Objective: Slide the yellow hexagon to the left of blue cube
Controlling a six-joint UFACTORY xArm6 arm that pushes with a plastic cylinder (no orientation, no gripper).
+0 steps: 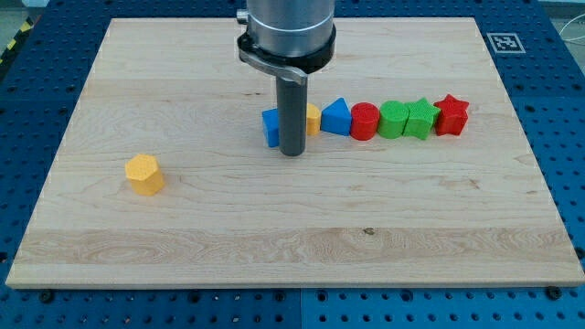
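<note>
The yellow hexagon (143,174) lies alone on the wooden board (292,238) at the view's left. The blue cube (271,127) sits near the middle, partly hidden behind my rod. My tip (292,153) rests on the board just to the right of and in front of the blue cube, far to the right of the yellow hexagon. A second yellow block (313,119) shows just behind the rod, its shape mostly hidden.
A row of blocks runs to the right of the rod: a blue triangular block (336,117), a red cylinder (364,121), a green block (394,120), a green star-like block (420,119) and a red star (451,115).
</note>
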